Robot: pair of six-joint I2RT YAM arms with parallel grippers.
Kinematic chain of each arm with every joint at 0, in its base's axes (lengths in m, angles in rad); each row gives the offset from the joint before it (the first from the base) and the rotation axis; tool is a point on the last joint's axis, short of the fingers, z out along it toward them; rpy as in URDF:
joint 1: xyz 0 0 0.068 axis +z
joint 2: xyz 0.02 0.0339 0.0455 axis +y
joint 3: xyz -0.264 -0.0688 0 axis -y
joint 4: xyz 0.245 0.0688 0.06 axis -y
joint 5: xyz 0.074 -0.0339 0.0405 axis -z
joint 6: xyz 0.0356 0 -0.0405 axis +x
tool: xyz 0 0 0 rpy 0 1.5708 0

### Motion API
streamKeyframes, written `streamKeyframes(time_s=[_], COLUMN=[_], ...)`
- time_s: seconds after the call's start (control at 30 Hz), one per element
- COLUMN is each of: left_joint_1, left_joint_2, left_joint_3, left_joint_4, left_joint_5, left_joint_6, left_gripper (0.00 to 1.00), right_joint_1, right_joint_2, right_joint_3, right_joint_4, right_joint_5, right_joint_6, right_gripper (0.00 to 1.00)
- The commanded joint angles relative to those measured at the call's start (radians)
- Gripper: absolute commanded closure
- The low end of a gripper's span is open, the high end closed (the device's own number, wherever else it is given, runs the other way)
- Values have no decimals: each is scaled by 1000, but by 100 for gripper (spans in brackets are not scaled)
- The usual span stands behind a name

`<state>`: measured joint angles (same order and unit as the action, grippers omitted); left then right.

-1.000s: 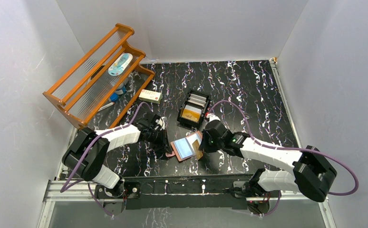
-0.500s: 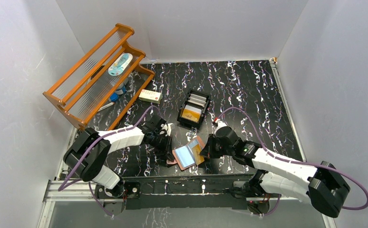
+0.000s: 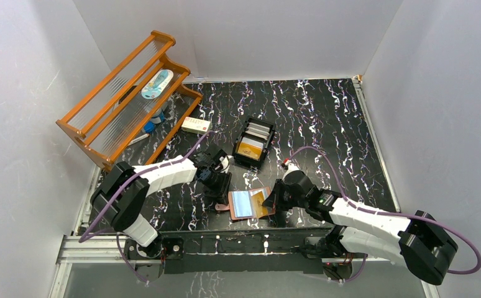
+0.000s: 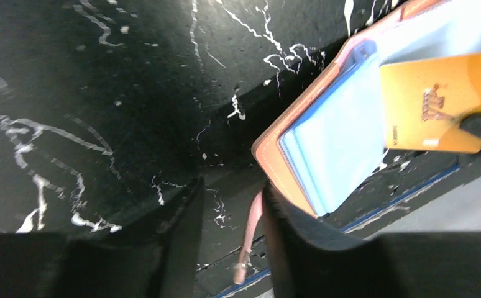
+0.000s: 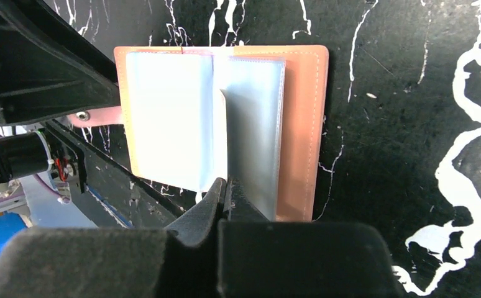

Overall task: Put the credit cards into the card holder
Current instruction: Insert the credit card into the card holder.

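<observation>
- The card holder (image 3: pixel 244 205) is laid open on the tabletop (image 3: pixel 325 118) near the front edge, between the two claws, with its clear sleeves (image 5: pixel 169 118) turned upward.
- A gold card (image 3: pixel 265 201) is gripped at one corner by the right claw (image 3: pixel 274 197), whose jaws are closed on it. The card's free end is held over the sleeves on the holder's right side.
- The left claw (image 3: pixel 220 189) is set just beside the holder's left edge, with a narrow gap left between its fingers.
- The pink snap tab (image 4: pixel 250 233) is seen inside that gap, close to one finger. Whether it is touched cannot be told.
- Whether the card's edge has entered a sleeve cannot be made out.
- In the right wrist view the card is seen edge-on and only its gripped end is hidden by the claw's own fingers. In the left wrist view one corner of it is covered by a dark finger.
- The holder's far half is cut off by the frame edge in the left wrist view.
- A black slotted tray (image 3: pixel 240 139) is placed further back on the tabletop, apart from the holder. A second gold card (image 3: pixel 250 149) is held in its nearer slots and silver-grey cards (image 3: pixel 260 130) in the slots behind.
- A small white-and-red box (image 3: pixel 197 125) is found to the tray's left.
- A wooden rack (image 3: pixel 126 99) is stood at the far left, with an oval blue-and-white item (image 3: pixel 157 84) resting on it. The items beneath it are too small to identify.
</observation>
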<state>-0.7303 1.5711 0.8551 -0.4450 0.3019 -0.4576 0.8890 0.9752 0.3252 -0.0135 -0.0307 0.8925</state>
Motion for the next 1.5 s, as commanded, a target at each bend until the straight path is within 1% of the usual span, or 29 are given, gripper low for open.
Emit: streamKeyframes(time_s=[0.0,0.13,0.33,0.37,0.47,0.67,0.8,0.93,1.0,1.3,1.47], left_joint_1=[-3,-2,-4,-5,-12,-15,-15,-17,-17,-17,-17], left_joint_2=[-147,-192,-180,-174,-154,-100,-84,-64,-58,-36,-22], left_joint_3=[85,148,208,205,175,73,-11,-52,-64,-105,-115], left_joint_4=[-60,-61,-38,-26,24,36,70,113,132,150,158], left_joint_5=[-121,-73,46,69,115,49,15,11,7,-36,-45], left_joint_6=[-112,-157,-195,-204,-219,-218,-216,-208,-204,-195,-189], left_gripper=[57,56,55,56,64,79,81,83,84,85,85], right_joint_1=[-5,-6,-6,-6,-5,-5,-10,-21,-31,-92,-102], right_joint_2=[-24,-25,-15,-14,-11,-7,-7,-7,-14,-25,-33], right_joint_3=[-18,-7,29,51,67,68,48,32,-17,-91,-124], right_joint_4=[52,54,29,24,8,13,53,109,139,247,303], right_joint_5=[-11,-21,-24,-24,-20,-17,-34,-60,-71,-136,-163], right_joint_6=[27,35,26,25,22,11,12,15,19,33,62], right_gripper=[100,100,100,100,100,100,100,100,100,100,100])
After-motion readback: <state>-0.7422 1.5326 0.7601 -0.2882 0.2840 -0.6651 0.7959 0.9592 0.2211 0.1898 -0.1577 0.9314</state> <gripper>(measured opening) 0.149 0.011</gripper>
